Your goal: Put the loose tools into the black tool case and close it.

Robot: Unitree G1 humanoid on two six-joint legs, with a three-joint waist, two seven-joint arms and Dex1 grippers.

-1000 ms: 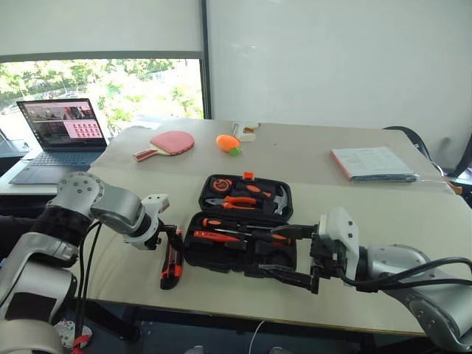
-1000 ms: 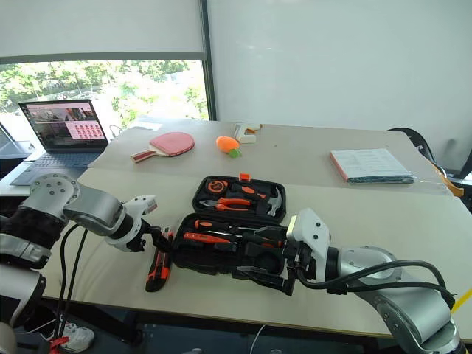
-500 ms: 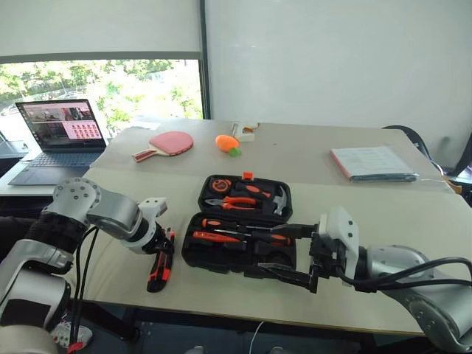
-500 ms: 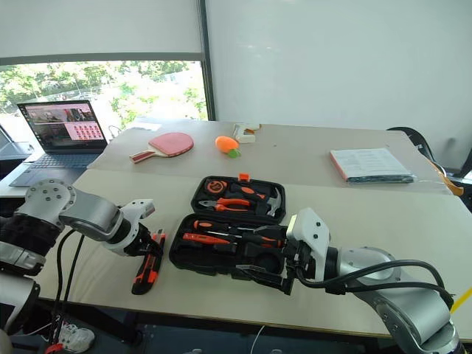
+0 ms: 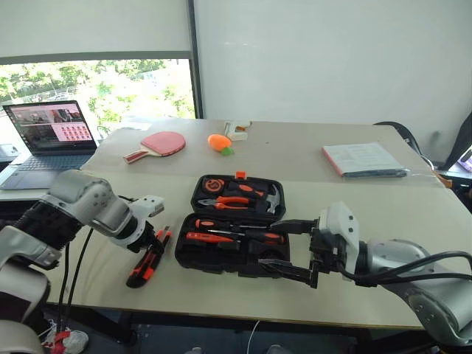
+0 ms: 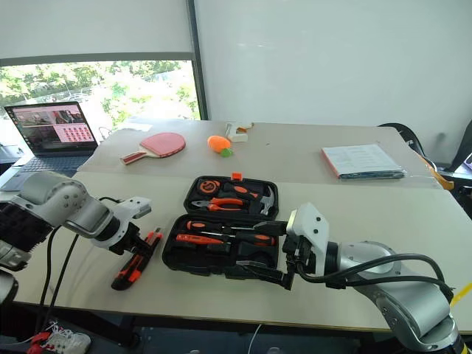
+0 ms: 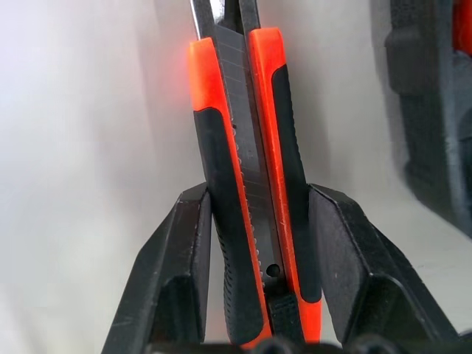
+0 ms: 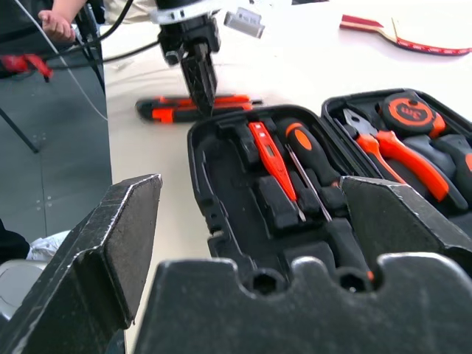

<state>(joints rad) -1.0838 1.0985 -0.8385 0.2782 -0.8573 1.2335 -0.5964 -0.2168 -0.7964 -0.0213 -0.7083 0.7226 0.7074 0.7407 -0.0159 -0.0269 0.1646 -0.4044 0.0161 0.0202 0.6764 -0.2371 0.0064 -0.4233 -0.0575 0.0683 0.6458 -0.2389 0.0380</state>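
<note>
The black tool case (image 5: 181, 256) lies open in the middle of the table. Its far half holds pliers and a hammer. Its near half holds an orange screwdriver (image 5: 209, 237) and a black-and-orange one (image 5: 259, 237). Left of the case, the orange-black utility knife (image 5: 144, 262) slants over the tabletop. My left gripper (image 5: 155, 241) is shut on it, with the knife (image 7: 254, 192) pinched between both fingers (image 7: 181, 273). My right gripper (image 5: 288, 248) hangs open at the case's near right corner, holding nothing. The right wrist view looks over the case (image 8: 200, 151) toward the knife (image 8: 193, 109).
At the back of the table lie a red paddle (image 5: 164, 141), an orange carrot toy (image 5: 218, 141) and a small white object (image 5: 237, 130). Papers (image 5: 361, 158) lie at the back right. A laptop (image 5: 51, 136) stands on a side table at left. A person's hand (image 8: 59, 22) shows beyond the table's left edge.
My left gripper has shut on the utility knife and drawn it left, away from the case, turning it. The right gripper has stayed put. The camera has shifted a little.
</note>
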